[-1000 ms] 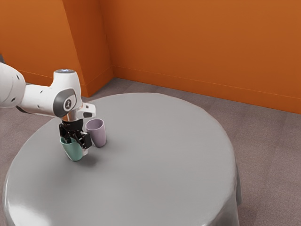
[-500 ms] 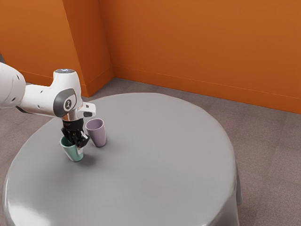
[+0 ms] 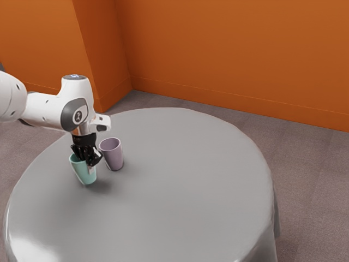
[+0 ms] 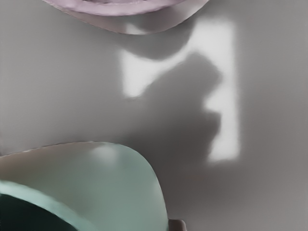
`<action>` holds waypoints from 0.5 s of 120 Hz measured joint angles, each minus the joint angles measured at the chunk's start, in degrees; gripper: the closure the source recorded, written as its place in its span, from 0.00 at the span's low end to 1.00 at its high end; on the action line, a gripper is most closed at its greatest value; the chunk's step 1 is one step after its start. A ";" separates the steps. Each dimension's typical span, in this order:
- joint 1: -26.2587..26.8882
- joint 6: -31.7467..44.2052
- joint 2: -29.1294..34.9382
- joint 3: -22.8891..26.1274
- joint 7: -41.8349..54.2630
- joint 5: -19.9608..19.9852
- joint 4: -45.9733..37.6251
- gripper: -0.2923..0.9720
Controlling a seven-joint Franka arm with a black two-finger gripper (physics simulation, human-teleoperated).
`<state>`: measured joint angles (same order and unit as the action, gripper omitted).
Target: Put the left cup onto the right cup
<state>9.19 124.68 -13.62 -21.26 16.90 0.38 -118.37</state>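
The green cup (image 3: 83, 171) is held just off the grey round table (image 3: 180, 185) toward the exterior view's left, leaning slightly. My gripper (image 3: 85, 156) is over its rim, shut on the cup's wall. Just to its right, and a little farther back, stands the purple cup (image 3: 112, 153), upright and open-topped, a small gap apart from the green one. In the wrist view the green cup (image 4: 96, 187) looms blurred directly under my hand, and the purple cup's rim (image 4: 125, 12) lies beyond it across a strip of table with my hand's shadow on it.
The table's cloth (image 3: 262, 229) drapes over the edge on the exterior view's right. Orange walls (image 3: 229, 49) and a corner pillar (image 3: 98, 49) stand behind the table. Wide bare tabletop stretches to the right of the cups.
My fingers have closed from wide apart onto the green cup's wall. Hand and cup have shifted slightly up and toward the exterior view's left.
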 joint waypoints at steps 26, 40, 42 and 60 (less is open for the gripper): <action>0.14 -3.53 1.07 0.01 -0.24 -0.85 3.53 0.85; 0.20 -5.78 1.18 0.01 -0.29 -1.13 6.03 0.85; 0.21 -6.08 1.18 0.01 -0.29 -1.16 6.37 0.85; 0.32 -8.79 1.13 0.01 -0.28 -1.23 9.54 0.85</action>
<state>9.51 115.89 -12.49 -21.26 16.62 -0.86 -108.83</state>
